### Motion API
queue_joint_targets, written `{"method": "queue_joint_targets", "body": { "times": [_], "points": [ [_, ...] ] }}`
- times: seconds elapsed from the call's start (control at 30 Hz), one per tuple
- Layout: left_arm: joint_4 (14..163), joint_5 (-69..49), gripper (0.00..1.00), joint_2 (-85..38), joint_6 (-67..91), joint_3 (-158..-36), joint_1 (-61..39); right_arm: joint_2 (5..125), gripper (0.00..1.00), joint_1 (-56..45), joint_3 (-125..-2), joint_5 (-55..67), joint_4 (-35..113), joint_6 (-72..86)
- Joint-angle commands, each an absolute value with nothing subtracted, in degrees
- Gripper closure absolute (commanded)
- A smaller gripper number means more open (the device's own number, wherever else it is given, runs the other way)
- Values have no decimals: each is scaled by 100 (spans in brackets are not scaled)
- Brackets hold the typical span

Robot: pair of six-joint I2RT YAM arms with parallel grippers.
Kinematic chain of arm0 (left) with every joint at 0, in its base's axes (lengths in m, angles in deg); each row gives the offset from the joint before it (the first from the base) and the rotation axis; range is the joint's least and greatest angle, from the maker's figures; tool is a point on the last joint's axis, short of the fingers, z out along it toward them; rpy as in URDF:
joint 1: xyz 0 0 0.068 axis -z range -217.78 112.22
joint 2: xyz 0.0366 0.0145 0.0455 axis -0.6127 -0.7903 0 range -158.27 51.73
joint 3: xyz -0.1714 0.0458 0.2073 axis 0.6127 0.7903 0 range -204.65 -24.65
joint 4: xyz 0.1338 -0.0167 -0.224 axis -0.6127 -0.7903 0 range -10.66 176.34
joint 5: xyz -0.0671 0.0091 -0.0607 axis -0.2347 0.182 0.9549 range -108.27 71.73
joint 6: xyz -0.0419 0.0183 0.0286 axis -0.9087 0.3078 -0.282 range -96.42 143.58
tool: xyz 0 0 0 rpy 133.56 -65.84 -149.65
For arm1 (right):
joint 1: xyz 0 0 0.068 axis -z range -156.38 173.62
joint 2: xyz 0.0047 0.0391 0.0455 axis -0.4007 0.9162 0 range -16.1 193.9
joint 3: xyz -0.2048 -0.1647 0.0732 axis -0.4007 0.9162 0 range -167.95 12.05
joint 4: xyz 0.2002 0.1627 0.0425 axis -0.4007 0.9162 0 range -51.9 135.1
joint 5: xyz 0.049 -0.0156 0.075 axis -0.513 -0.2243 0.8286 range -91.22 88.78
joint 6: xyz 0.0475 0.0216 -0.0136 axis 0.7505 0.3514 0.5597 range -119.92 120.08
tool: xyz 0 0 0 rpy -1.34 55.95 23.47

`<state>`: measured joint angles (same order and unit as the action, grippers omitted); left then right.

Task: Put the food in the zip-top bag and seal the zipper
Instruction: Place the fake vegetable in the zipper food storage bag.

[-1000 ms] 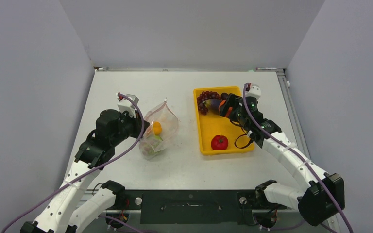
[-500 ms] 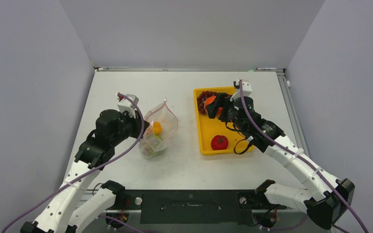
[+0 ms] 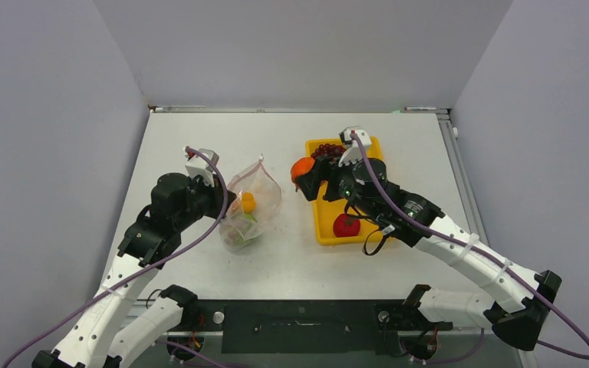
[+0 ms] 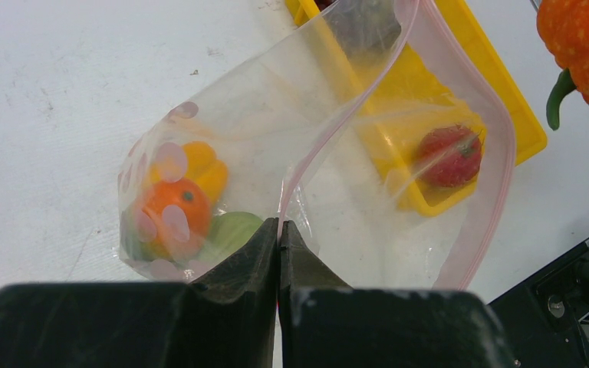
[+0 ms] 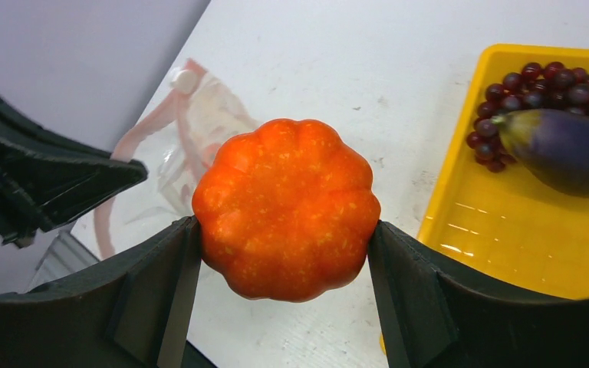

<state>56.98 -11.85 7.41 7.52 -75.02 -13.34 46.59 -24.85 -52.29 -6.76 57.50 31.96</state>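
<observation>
The clear zip-top bag (image 3: 251, 201) stands open on the table, its pink zipper (image 4: 498, 176) curving round the mouth. My left gripper (image 4: 278, 228) is shut on the bag's near mouth edge. Inside the bag lie an orange piece (image 4: 170, 207), a yellow piece (image 4: 203, 165) and a green fruit (image 4: 234, 230). My right gripper (image 5: 282, 234) is shut on an orange pumpkin (image 5: 286, 207), held in the air between the tray and the bag's mouth (image 3: 302, 169).
The yellow tray (image 3: 326, 211) sits right of the bag. It holds a dark red grape bunch (image 5: 537, 84), a purple eggplant (image 5: 567, 149) and a red fruit (image 3: 346, 225). Grey walls close in both sides and the back.
My right arm has lifted the orange pumpkin out of the tray's far end and carried it left toward the bag. The left arm and bag have not moved.
</observation>
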Motion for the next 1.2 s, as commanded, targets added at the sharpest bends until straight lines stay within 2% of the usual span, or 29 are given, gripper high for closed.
{"method": "queue_joint_targets", "body": {
  "times": [0.0, 0.33, 0.63, 0.93, 1.17],
  "points": [
    [5800, -1229, 100, 765, 758, -7519, -1300, 4872, 66, -2970, -5667, -744, 5482, 2875],
    [5786, -1216, 100, 769, 763, -7528, -1282, 5475, 66, -4040, -6387, -1009, 5396, 2321],
    [5787, -1238, 100, 790, 767, -7528, -1265, 6118, 65, -4348, -6808, -1609, 5630, 2173],
    [5787, -1264, 100, 796, 767, -7528, -1260, 6511, 59, -4376, -6794, -2071, 5660, 2122],
    [5785, -1264, 100, 796, 767, -7527, -1255, 6781, 46, -4387, -6826, -2387, 5686, 2209]
  ]
}}
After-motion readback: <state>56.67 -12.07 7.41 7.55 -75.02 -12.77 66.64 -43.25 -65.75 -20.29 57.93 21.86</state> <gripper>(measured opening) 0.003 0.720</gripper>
